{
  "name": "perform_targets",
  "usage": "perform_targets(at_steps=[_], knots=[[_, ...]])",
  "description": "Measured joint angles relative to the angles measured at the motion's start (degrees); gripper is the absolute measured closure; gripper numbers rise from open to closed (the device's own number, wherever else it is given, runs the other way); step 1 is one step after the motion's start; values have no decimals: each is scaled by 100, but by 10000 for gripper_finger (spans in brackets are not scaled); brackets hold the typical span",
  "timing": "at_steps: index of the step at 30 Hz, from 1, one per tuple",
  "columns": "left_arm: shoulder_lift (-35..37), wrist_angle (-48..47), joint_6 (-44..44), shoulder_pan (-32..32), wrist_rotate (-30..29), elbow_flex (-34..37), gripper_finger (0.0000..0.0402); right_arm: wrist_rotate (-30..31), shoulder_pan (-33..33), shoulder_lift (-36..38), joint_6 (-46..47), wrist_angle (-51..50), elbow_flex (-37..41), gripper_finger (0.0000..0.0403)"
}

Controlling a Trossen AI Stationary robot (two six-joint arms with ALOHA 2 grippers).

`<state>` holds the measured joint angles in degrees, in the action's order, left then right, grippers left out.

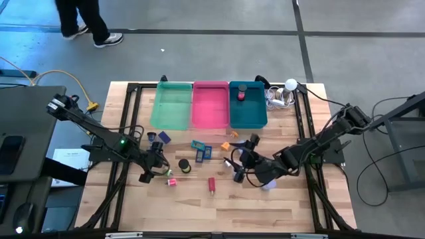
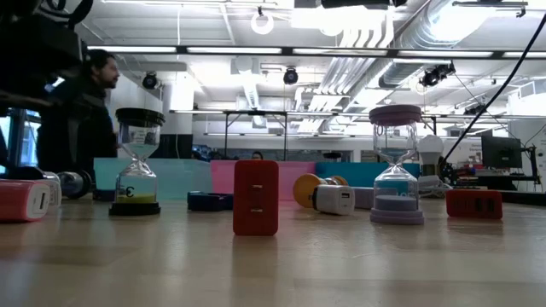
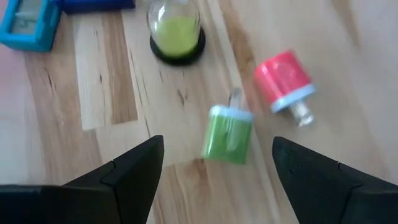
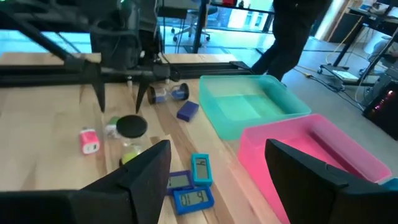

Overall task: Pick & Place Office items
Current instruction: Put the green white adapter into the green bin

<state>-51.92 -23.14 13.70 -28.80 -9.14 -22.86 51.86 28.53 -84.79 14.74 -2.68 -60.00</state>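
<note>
We're looking down on the wooden table (image 1: pixel 279 199), and along its far edge sit three trays side by side: green tray (image 1: pixel 171 105) on the left, pink tray (image 1: pixel 210 105) in the middle, teal tray (image 1: pixel 248 109) on the right. Inside the teal one we spot a small red item with a dark top (image 1: pixel 241 92). Just right of it lies a white ball with cables (image 1: pixel 290 85).

Both arms reach in toward the table's middle. The left gripper (image 3: pixel 214 165) hangs over the left-centre, its pincer spread wide and holding nothing; between its fingers (image 3: pixel 134 171) we see a green plug-shaped piece (image 3: pixel 228 132) lying on the wood, and just beside it a pink-red plug (image 3: pixel 284 79) on its side. A black-based hourglass with yellow-green sand (image 3: pixel 176 34) stands a little farther off.

The right gripper (image 4: pixel 214 165) is over the right-centre, pincer also wide and empty, facing across the table toward the green and pink trays. Ahead of it lie blue clock-like clips (image 4: pixel 191 186) clustered together, and a dark blue block (image 4: pixel 187 110) near the green tray.

From table height we get a red block (image 2: pixel 256 197) standing upright near the front, a lavender-capped hourglass (image 2: pixel 396 166) to its right, and another red block (image 2: pixel 474 204) farther right. A red piece (image 1: pixel 212 184) lies near the table's centre. A small orange bit (image 1: pixel 225 145) sits just near of the pink tray.

Beyond the table, a person's legs (image 1: pixel 83 23) stand on the floor.
</note>
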Motion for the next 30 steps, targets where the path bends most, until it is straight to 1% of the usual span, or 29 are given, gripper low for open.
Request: perform_targets(at_steps=[3, 10, 12, 18, 22, 25, 30], knots=[[-2, 84, 70, 0, 2, 113, 108, 1, -100, 2, 21, 77, -1, 151], [-1, 208, 124, 0, 4, 140, 108, -7, -243, 2, 61, 139, -1, 151], [-33, 248, 154, 0, 5, 140, 108, -103, -302, 2, 61, 171, -1, 151], [-319, 368, 823, 0, 7, 140, 108, -378, -443, 2, 61, 168, -1, 151], [-610, 472, 703, 0, 6, 140, 108, -746, -529, 2, 63, 169, -1, 151], [-856, 568, 626, 0, -42, 140, 108, -871, -544, 2, 63, 169, -1, 151], [-1268, 774, 247, 0, -104, 140, 108, -920, -540, 2, 63, 164, -1, 151]])
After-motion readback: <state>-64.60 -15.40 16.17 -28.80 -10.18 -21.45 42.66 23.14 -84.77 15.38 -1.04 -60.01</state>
